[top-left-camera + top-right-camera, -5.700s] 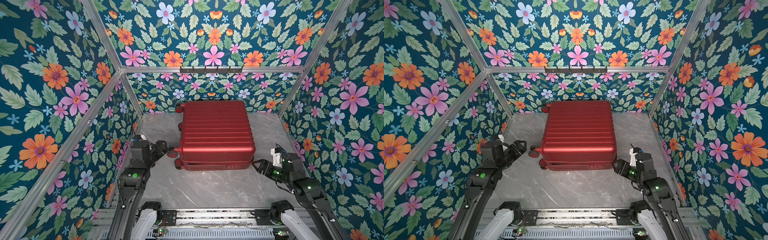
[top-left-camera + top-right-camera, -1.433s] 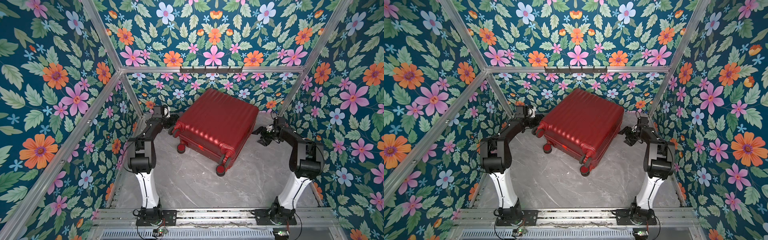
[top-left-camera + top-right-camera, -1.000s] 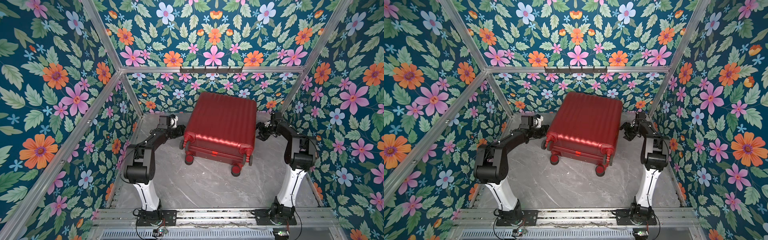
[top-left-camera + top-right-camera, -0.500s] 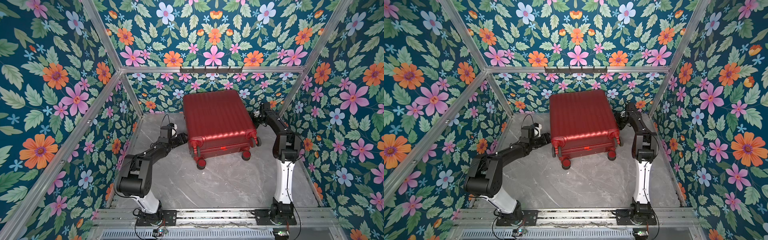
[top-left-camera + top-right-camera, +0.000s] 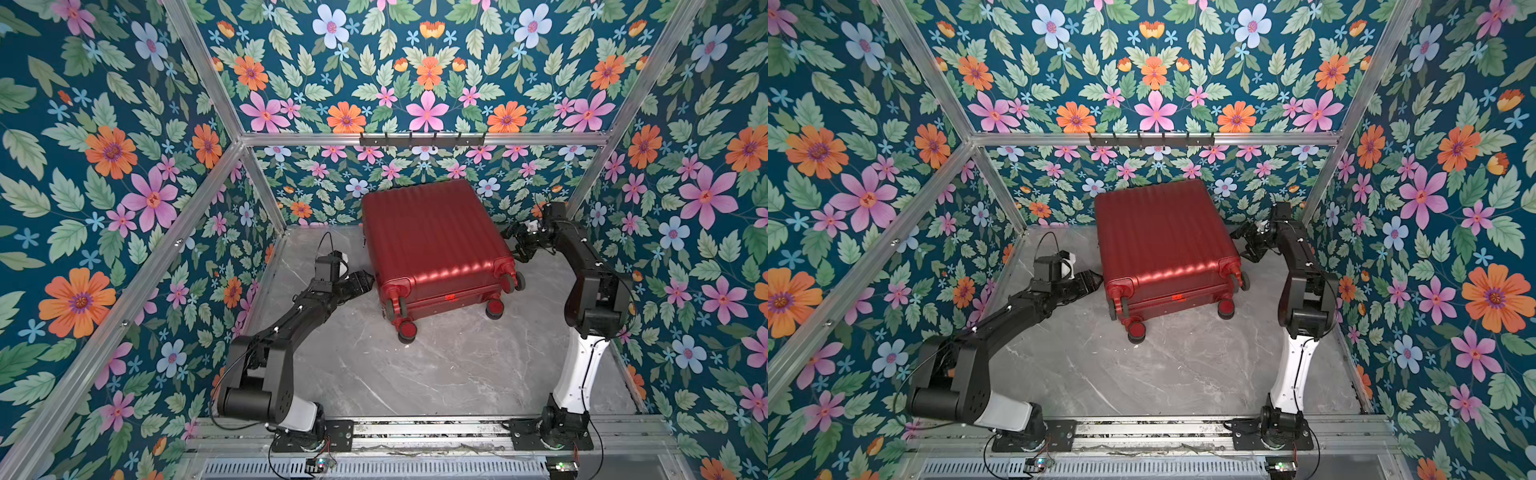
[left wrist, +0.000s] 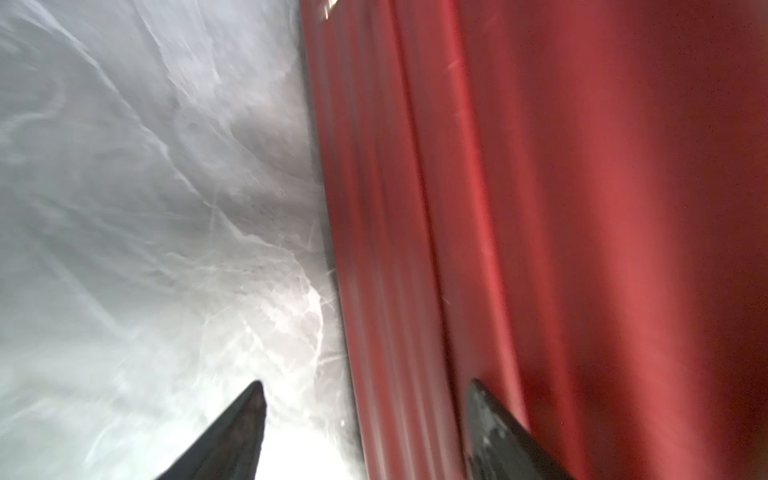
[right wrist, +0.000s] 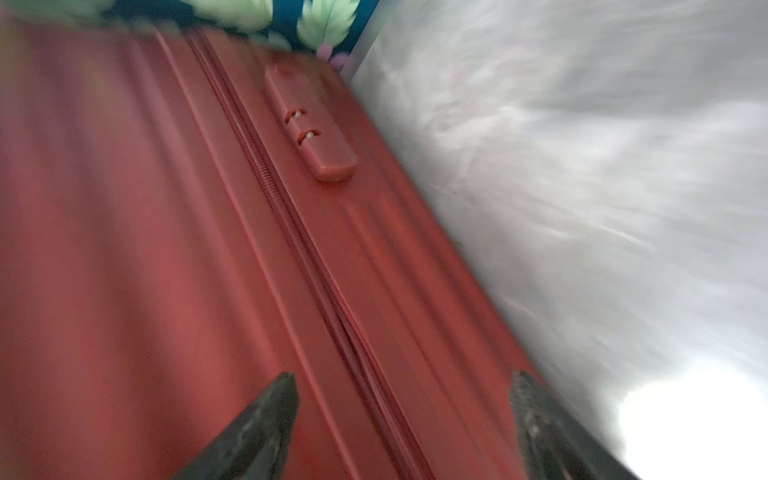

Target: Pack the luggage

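Red luggage (image 5: 432, 237) closed, lying flat on grey floor (image 5: 436, 374) near back wall (image 5: 415, 166), wheels facing front. Left gripper (image 5: 366, 281) by its left side, jaws wide, holding nothing. Right gripper (image 5: 514, 245) by its right side, jaws wide too. Touching luggage or not: hard to tell.

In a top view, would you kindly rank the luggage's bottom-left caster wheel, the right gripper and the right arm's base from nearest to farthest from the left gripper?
From the left gripper:
1. bottom-left caster wheel, near-left corner of the luggage.
2. right gripper, across the luggage.
3. right arm's base, front right.
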You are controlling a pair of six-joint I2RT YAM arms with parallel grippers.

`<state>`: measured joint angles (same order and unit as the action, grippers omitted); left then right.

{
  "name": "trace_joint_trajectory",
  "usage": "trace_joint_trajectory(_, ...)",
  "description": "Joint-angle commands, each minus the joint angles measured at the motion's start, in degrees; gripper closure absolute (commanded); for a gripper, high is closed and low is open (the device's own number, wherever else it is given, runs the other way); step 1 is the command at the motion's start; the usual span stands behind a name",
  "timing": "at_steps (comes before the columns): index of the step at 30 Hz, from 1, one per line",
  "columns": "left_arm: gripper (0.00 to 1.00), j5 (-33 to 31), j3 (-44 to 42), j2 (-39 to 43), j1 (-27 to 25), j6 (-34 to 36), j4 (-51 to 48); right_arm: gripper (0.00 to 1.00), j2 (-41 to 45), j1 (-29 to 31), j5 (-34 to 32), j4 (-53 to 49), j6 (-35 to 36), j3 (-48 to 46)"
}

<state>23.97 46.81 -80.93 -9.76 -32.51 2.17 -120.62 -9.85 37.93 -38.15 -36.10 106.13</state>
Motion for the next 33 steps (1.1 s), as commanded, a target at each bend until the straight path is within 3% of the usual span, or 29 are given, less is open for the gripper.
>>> trace_joint_trajectory(1,0.22,-0.5,-2.7,5.3,1.5,1.0,-1.1,0.18,4.7,-2.2,1.5,0.9,2.8,-4.4)
trace_joint_trajectory(14,0.18,-8.0,-7.8,27.7,1.7,6.3,-8.4,0.14,30.6,-3.6,-6.8,11.3,4.3,-32.4)
trace_joint_trajectory(20,0.10,-13.6,-6.7,31.7,1.7,8.5,-9.0,0.11,42.6,-0.5,-14.2,9.9,10.3,-41.8)
trace_joint_trajectory(24,0.01,-16.6,-6.8,35.1,1.7,9.7,-6.2,0.03,51.5,2.0,-19.3,8.5,13.7,-46.4)
trace_joint_trajectory(33,0.00,-17.5,-3.5,36.9,1.7,15.5,-3.8,0.01,67.2,2.2,-24.2,10.0,12.4,-53.7)
